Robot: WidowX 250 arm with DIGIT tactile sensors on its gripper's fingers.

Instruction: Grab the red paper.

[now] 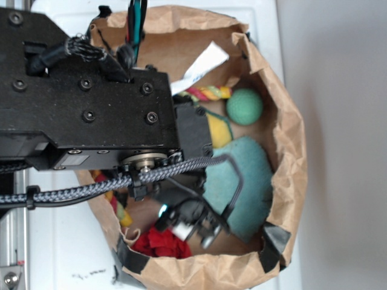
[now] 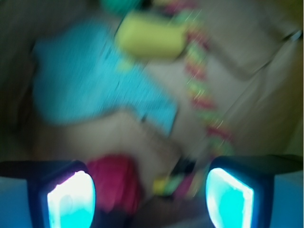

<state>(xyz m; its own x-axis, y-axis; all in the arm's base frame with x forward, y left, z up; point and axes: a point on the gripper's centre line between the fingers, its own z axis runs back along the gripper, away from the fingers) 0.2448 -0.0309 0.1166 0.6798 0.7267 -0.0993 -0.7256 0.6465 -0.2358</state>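
One gripper, fingers wide and empty, hangs above the red paper inside the bag; approach step. Next: shift left, descend, close.

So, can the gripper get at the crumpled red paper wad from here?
Probably yes: the gripper hangs inside the brown paper bag, jaws apart, the crumpled red paper wad uncovered just ahead near one jaw; the twisted rope lies beside it.

Black boxy arm, recessed screws, braided grey cable.
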